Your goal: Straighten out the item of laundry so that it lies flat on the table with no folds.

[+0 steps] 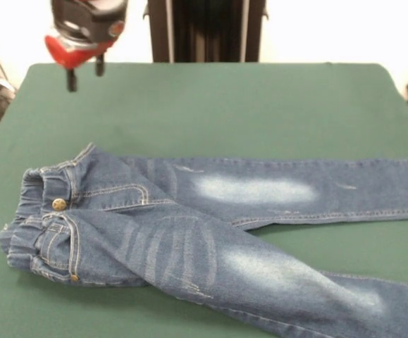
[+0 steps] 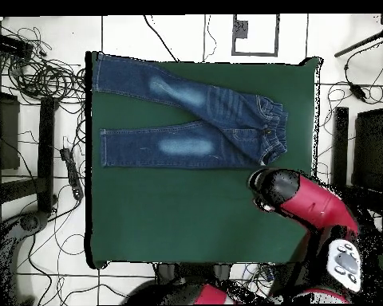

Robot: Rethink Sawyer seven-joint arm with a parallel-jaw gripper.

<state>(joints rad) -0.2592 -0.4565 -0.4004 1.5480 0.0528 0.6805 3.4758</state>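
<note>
The item of laundry (image 1: 189, 225) is a small pair of blue jeans lying face up on the green table (image 1: 225, 105). Its brass-buttoned waistband is at the left and is bunched. Both legs stretch right and spread apart, and the nearer one runs out of the picture. From overhead the jeans (image 2: 195, 119) lie along the table's (image 2: 187, 223) upper part, one cuff at the top left corner. My gripper (image 1: 84, 74) hangs open and empty above the far left of the table, behind the waistband and clear of it. Overhead, it shows at the end of the red arm (image 2: 294, 195).
Tangled cables (image 2: 47, 76) lie on the floor off the table's left side in the overhead view. Black stands (image 2: 338, 147) line the right side. A dark post (image 1: 205, 32) rises behind the table's far edge.
</note>
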